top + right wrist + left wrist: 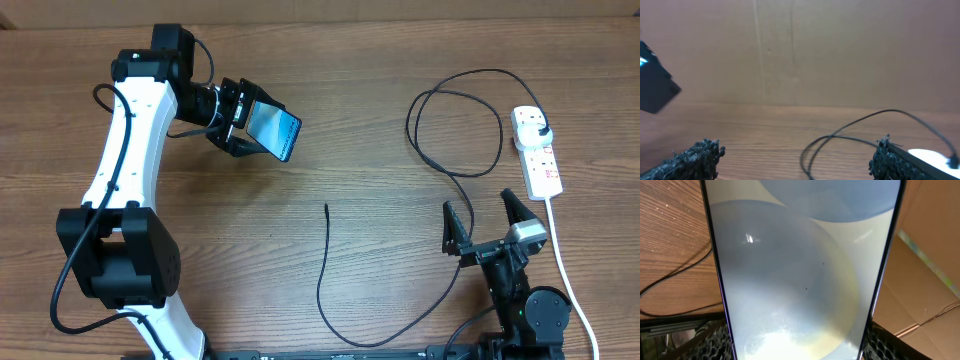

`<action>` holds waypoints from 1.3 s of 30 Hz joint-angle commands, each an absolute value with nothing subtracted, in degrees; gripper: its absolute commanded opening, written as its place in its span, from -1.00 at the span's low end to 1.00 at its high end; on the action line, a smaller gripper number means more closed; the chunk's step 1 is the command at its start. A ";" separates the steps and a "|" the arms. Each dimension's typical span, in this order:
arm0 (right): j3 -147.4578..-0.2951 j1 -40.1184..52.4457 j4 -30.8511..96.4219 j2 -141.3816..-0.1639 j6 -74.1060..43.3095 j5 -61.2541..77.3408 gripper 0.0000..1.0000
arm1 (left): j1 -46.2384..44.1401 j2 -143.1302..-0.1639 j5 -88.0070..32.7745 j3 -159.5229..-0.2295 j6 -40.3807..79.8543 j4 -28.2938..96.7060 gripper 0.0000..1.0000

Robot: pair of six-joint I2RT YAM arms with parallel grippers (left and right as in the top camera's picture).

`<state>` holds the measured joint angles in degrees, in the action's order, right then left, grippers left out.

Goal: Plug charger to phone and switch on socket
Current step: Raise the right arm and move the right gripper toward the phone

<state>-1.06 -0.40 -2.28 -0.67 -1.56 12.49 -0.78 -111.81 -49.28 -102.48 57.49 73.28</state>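
Note:
My left gripper is shut on the phone and holds it tilted above the table at the upper left. In the left wrist view its pale blue screen fills the frame between the mesh pads. The charger cable lies free, its connector tip mid-table; it loops right to a black plug head seated in the white socket. My right gripper stands open near the front right, nothing between its fingers, with the cable loop ahead of it.
The socket's white cord runs down the right edge past my right arm. A cardboard wall closes the far side. The left arm's base stands at the front left.

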 commanded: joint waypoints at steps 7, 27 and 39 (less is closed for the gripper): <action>-7.01 -0.82 -0.47 -3.81 -5.98 15.35 1.00 | -0.89 -109.80 -52.12 -103.72 57.41 73.28 -0.91; -41.21 -2.48 10.68 -56.38 -7.09 47.48 1.00 | -0.89 -109.80 -52.05 -103.72 57.43 73.23 -0.92; -45.47 -2.48 6.96 -71.70 -22.65 55.64 1.00 | -0.89 -109.80 -51.20 -103.72 57.74 73.25 -0.91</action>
<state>-43.83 -2.26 7.57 -70.98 -17.96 52.53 -0.78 -111.79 -49.45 -102.48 57.49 73.28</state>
